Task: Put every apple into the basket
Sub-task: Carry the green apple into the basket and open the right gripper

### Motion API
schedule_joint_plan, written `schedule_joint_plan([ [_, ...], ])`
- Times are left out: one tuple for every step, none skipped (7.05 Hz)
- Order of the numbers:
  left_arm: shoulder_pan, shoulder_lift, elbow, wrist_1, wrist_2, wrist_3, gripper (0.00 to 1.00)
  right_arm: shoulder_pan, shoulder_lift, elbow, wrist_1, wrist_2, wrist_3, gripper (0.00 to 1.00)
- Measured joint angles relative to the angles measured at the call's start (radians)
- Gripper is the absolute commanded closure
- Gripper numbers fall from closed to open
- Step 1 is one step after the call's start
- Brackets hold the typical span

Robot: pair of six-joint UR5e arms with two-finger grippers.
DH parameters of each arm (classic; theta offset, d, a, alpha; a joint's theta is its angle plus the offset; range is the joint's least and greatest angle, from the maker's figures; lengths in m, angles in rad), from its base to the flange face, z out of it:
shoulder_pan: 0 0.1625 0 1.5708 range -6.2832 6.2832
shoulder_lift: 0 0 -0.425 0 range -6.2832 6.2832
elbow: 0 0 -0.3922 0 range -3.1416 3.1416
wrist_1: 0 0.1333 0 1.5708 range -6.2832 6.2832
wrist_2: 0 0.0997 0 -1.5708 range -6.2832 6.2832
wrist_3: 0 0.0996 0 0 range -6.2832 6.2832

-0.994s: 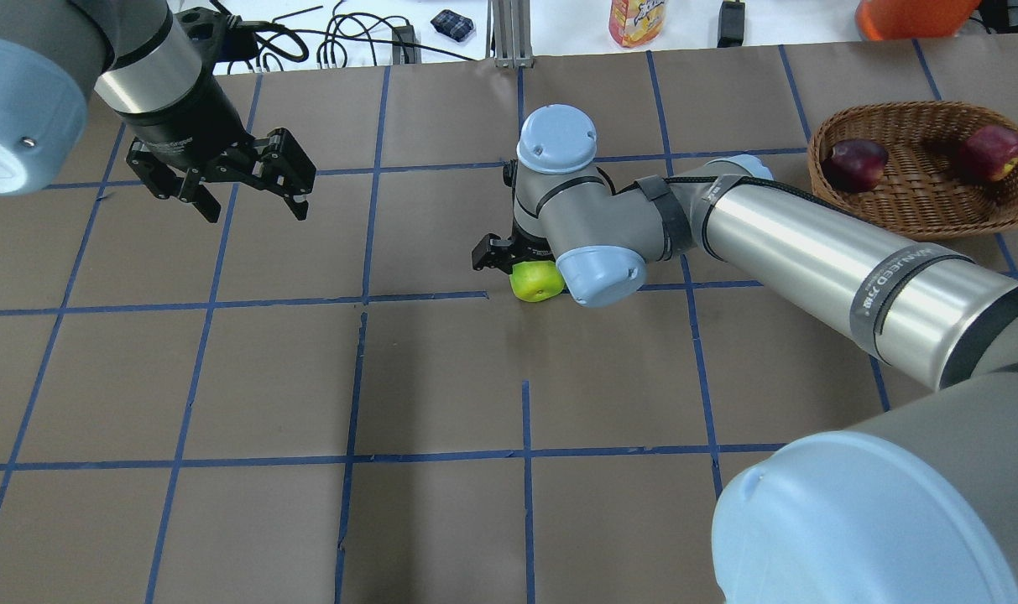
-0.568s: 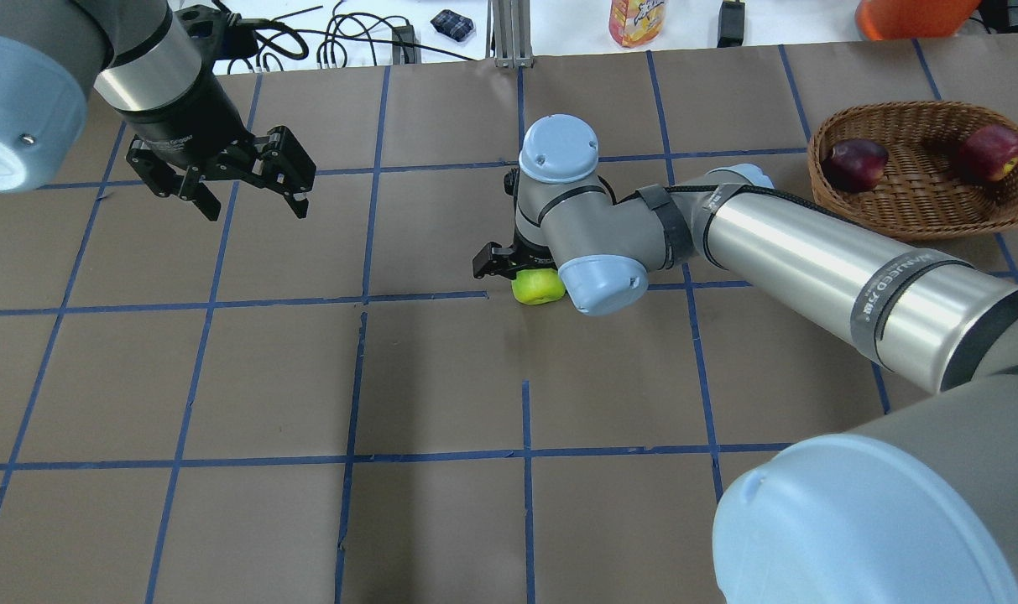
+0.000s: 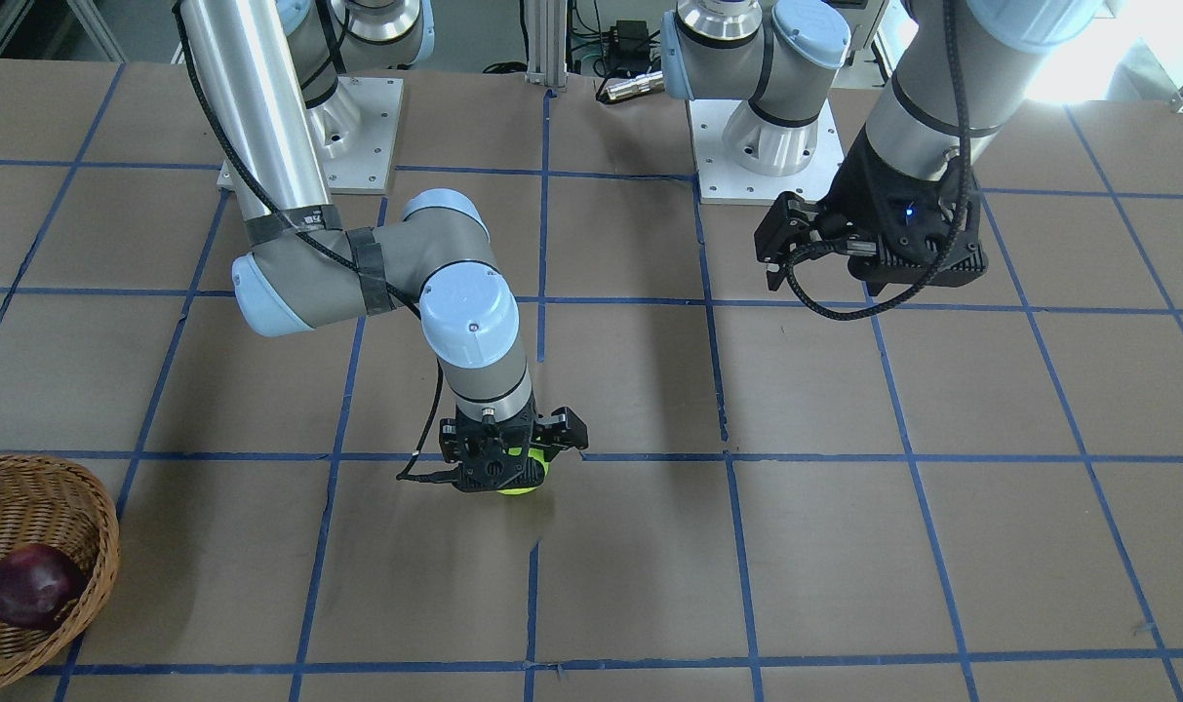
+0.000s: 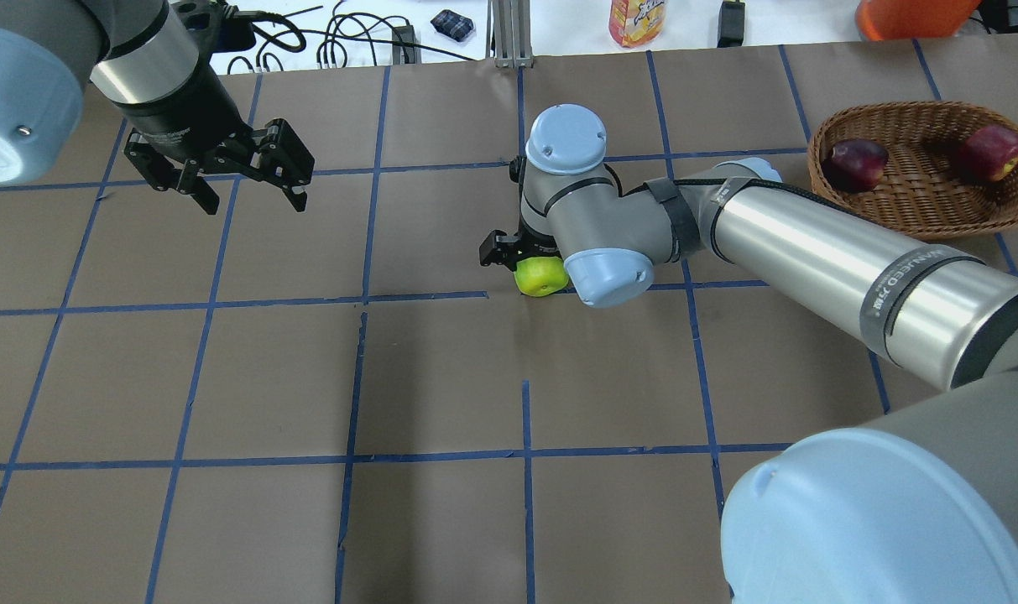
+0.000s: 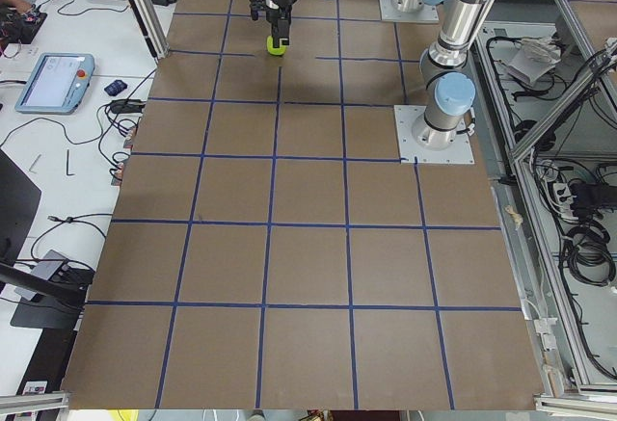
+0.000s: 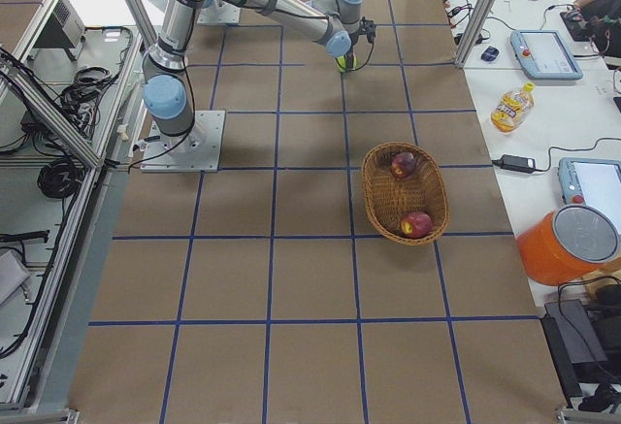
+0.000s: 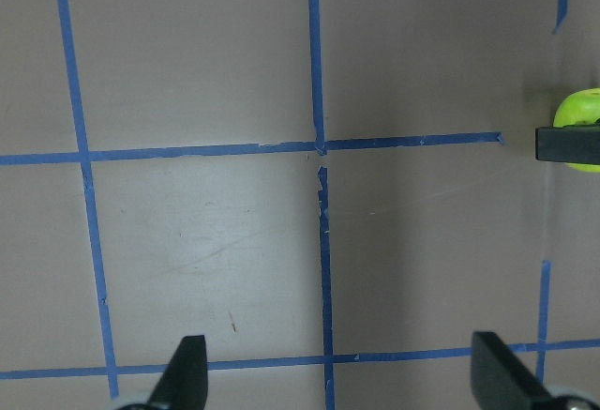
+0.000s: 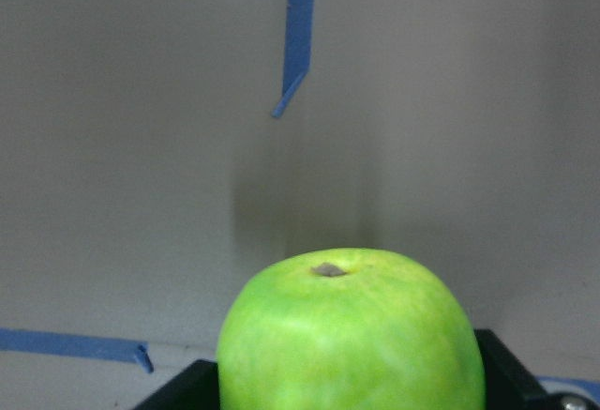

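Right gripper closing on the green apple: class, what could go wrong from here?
1. The green apple is round; as the right gripper closes on it, it might slip and roll away.
2. The basket already holds a dark apple and a red apple; a high drop might hit them.

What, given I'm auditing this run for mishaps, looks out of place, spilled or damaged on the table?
Nothing serious. The basket sits upright holding the maroon apple and red apple; the right gripper is closing around the green apple. Only the blue tape grid shows frayed, broken ends near the middle.
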Motion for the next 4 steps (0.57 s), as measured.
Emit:
schedule_joint_plan([
  [0.000, 0.000, 0.001, 0.000, -0.001, 0.000, 0.00, -0.008, -0.014, -0.018, 0.045, -0.002, 0.000, 1.00],
  [0.000, 0.001, 0.002, -0.001, -0.001, 0.000, 0.00, -0.026, -0.026, -0.045, 0.104, -0.001, 0.000, 1.00],
  [0.000, 0.003, 0.003, -0.001, -0.001, 0.000, 0.00, -0.052, -0.037, -0.074, 0.168, 0.002, 0.000, 1.00],
  [0.000, 0.004, 0.004, -0.001, -0.001, 0.000, 0.00, -0.086, -0.050, -0.100, 0.224, 0.003, -0.017, 1.00],
])
